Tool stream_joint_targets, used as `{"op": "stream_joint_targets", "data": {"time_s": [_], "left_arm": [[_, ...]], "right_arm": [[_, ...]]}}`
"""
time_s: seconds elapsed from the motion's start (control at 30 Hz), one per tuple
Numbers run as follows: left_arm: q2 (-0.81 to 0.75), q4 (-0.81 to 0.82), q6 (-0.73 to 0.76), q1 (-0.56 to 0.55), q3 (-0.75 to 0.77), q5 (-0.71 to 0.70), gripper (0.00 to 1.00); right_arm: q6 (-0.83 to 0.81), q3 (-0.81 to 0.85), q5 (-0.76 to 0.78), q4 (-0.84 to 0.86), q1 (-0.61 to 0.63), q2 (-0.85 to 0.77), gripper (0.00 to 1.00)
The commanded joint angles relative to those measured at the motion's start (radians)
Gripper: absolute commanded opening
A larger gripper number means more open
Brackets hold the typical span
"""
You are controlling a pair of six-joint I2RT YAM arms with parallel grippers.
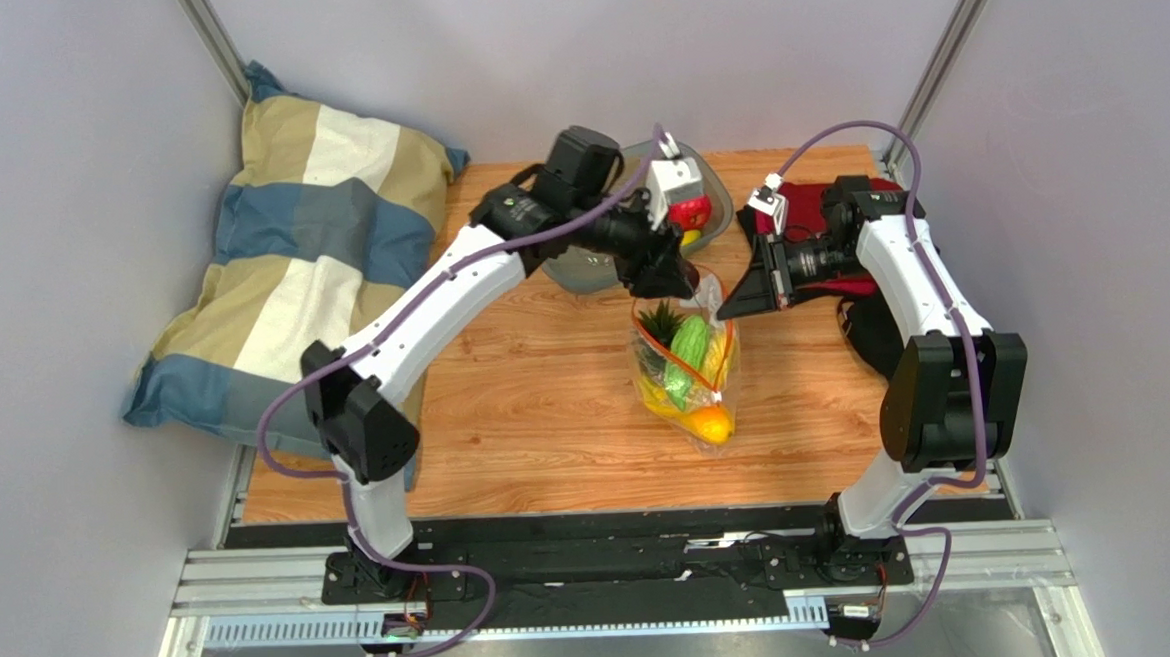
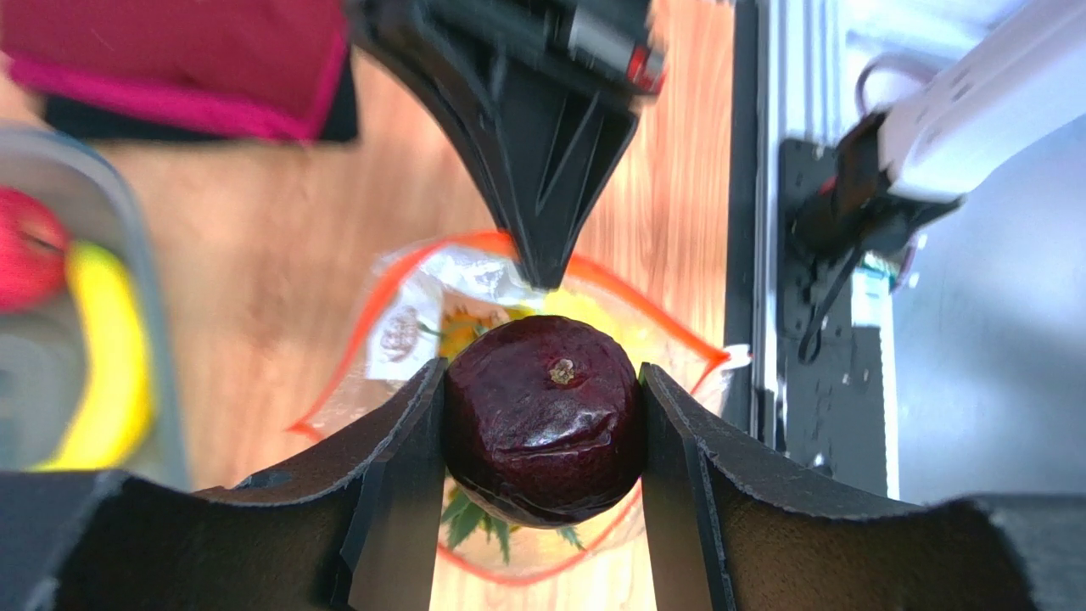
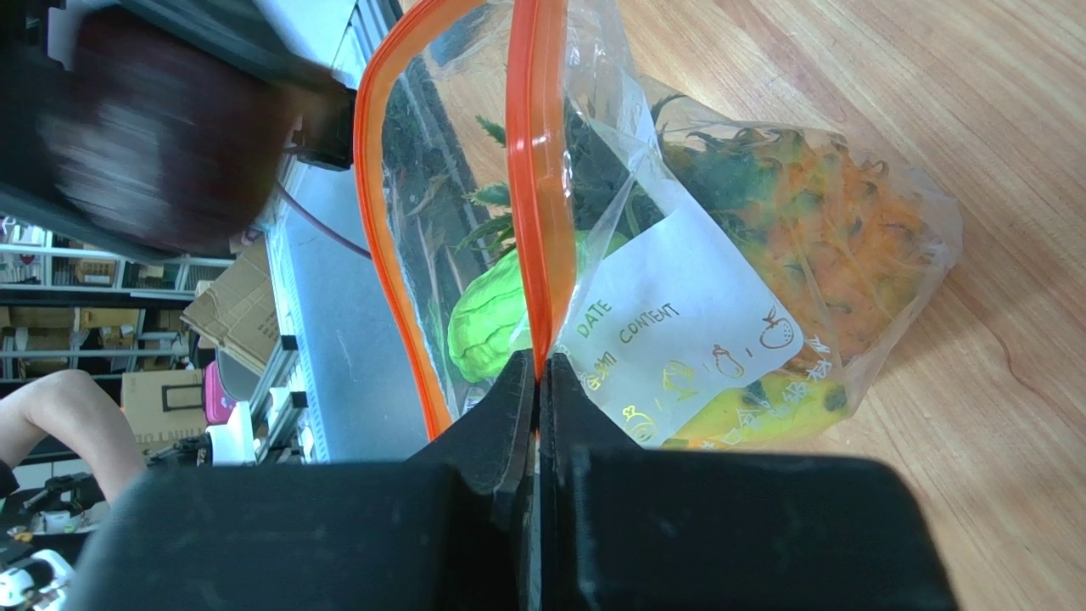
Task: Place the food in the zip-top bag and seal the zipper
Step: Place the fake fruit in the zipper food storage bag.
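**A:** whats the scene rn, near to far?

**B:** zip-top bag [image 1: 684,372] is mid table [image 1: 521,422]. mango [image 1: 714,424] sits at its near end, w/ cucumber [image 1: 688,361] + pineapple [image 1: 662,325] inside behind it. R gripper [image 3: 538,369] is pinched tight on the orange zipper [image 3: 538,178], mouth gaping. L gripper [image 2: 542,382] is right over that mouth, fingers clamped on a dark purple fruit [image 2: 542,439]

**A:** n further back?

**B:** tray [image 1: 581,273] w/ a red fruit [image 2: 26,248] + banana [image 2: 108,357] in it

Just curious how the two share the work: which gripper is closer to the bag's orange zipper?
Right. The right gripper is shut on the zipper at the mouth of the bag; the left gripper holds a dark red fruit above that open mouth.
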Motion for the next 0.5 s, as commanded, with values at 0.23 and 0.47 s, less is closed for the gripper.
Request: {"op": "stream_joint_targets", "data": {"time_s": [0.23, 0.47], "left_arm": [[0.190, -0.253, 0.067, -0.057, 0.132, -0.328, 0.43], [0.087, -0.261, 0.112, -0.062, 0.050, -0.278, 0.76]], "right_arm": [[-0.027, 0.060, -0.018, -0.027, 0.005, -0.025, 0.00], [-0.038, 0.068, -0.024, -0.028, 0.005, 0.000, 0.00]]}}
